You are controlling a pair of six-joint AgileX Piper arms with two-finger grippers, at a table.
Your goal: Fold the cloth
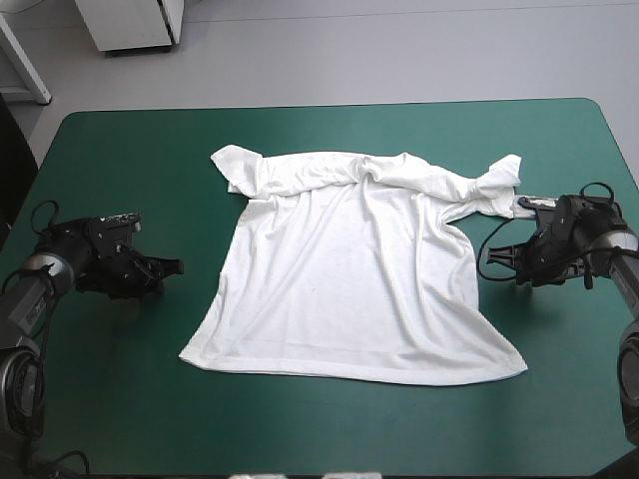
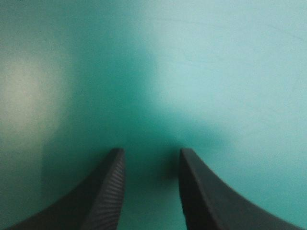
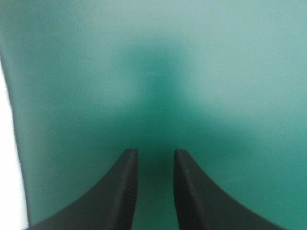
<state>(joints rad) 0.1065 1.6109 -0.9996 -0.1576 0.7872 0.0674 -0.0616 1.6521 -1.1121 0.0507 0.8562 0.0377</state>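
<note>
1. Table: a teal-green cover lies over the whole top. The T-shirt is the reference for all positions below.

2. T-shirt: white, short-sleeved, spread flat at the middle of the table.
- The hem faces the near edge and lies nearly straight.
- The shoulder end faces the far edge and is rumpled, with a fold running across it.
- The left sleeve is bunched into a small lump at the far left corner of the T-shirt.
- The right sleeve is twisted at the far right corner.
- In the right wrist view the T-shirt shows only as a white strip to one side of the fingers.

3. Left gripper: low over the cover, well apart from the left side of the T-shirt, pointing toward it.
- In the left wrist view the left gripper has its black fingers standing a narrow gap apart.
- Only bare cover lies between and ahead of them. They hold nothing.

4. Right gripper: low over the cover, just beside the right side of the T-shirt, nearer the hem than the right sleeve is.
- In the right wrist view the right gripper has its black fingers a narrow gap apart, slightly narrower than the left pair.
- Bare cover shows between them. They hold nothing.
</note>
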